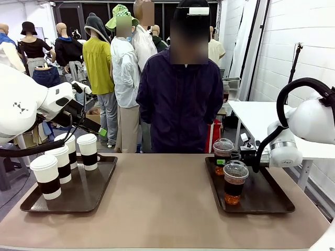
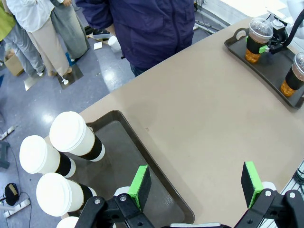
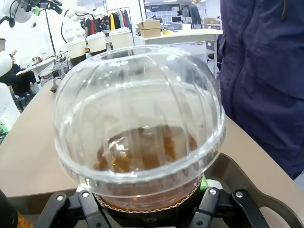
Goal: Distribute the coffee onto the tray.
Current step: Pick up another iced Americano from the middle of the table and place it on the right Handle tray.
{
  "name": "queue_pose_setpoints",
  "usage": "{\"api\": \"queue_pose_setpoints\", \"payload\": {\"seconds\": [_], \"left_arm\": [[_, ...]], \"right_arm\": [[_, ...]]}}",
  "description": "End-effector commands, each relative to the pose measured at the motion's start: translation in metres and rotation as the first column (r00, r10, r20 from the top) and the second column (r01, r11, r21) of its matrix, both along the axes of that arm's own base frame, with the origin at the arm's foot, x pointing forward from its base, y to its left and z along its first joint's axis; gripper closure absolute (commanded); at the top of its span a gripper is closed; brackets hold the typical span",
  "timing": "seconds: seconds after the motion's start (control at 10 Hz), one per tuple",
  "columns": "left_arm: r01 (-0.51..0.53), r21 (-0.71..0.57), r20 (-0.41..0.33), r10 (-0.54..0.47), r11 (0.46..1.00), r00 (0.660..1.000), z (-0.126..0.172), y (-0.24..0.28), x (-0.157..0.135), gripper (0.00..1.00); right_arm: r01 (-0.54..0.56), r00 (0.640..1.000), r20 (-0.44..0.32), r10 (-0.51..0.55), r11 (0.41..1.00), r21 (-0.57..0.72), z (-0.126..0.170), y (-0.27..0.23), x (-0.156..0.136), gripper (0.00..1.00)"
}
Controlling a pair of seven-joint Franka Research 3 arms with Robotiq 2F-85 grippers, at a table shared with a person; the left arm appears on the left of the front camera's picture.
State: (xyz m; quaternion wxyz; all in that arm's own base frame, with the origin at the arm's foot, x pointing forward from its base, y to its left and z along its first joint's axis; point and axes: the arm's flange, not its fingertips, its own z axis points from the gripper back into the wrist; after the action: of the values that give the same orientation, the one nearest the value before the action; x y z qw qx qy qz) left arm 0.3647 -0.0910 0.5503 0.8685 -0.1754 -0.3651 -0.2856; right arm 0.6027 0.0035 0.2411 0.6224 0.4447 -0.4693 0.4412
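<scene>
Right hand [image 1: 236,155] around the sleeve of the far clear cup [image 1: 223,156] on the right tray [image 1: 272,201]; grip clenched or loosened, cannot tell. Second clear cup [image 1: 235,182] nearer on it. Left hand [image 2: 194,187] released above the left tray [image 1: 84,193] with four white cups [image 1: 87,151].

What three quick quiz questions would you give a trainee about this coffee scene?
1. True or false: the left gripper is open, with nothing between its pads.
2. How many white cups stand on the left tray? A two, B four, C six.
3. Fill in: the right gripper has its fingers either side of a clear ____-lidded cup of brown drink.
Key: 1 true; 2 B; 3 dome.
</scene>
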Motion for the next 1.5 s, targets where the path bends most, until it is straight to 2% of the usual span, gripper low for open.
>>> {"api": "queue_pose_setpoints", "payload": {"seconds": [0.0,0.5,1.0,1.2,1.3,1.4], "left_arm": [[0.001,-0.006,-0.005,-0.001,1.000,1.000,0.000,0.001,0.000,0.00],[0.001,-0.006,-0.005,-0.001,1.000,1.000,0.000,0.001,0.000,0.00],[0.001,-0.006,-0.005,-0.001,1.000,1.000,0.000,0.001,0.000,0.00],[0.001,-0.006,-0.005,-0.001,1.000,1.000,0.000,0.001,0.000,0.00],[0.001,-0.006,-0.005,-0.001,1.000,1.000,0.000,0.001,0.000,0.00],[0.001,-0.006,-0.005,-0.001,1.000,1.000,0.000,0.001,0.000,0.00]], "right_arm": [[0.010,1.000,-0.005,-0.010,1.000,0.023,0.000,-0.002,0.001,0.00],[0.015,0.997,-0.070,-0.014,1.000,0.016,-0.001,-0.016,-0.009,0.00],[0.056,0.992,-0.115,-0.056,0.998,-0.010,-0.001,-0.039,-0.035,0.00],[0.100,0.987,-0.126,-0.104,0.994,-0.031,-0.001,-0.046,-0.044,0.00],[0.068,0.993,-0.095,-0.069,0.998,-0.007,-0.009,-0.042,-0.027,0.00],[0.068,0.993,-0.095,-0.069,0.998,-0.007,-0.009,-0.042,-0.027,0.00]]}}
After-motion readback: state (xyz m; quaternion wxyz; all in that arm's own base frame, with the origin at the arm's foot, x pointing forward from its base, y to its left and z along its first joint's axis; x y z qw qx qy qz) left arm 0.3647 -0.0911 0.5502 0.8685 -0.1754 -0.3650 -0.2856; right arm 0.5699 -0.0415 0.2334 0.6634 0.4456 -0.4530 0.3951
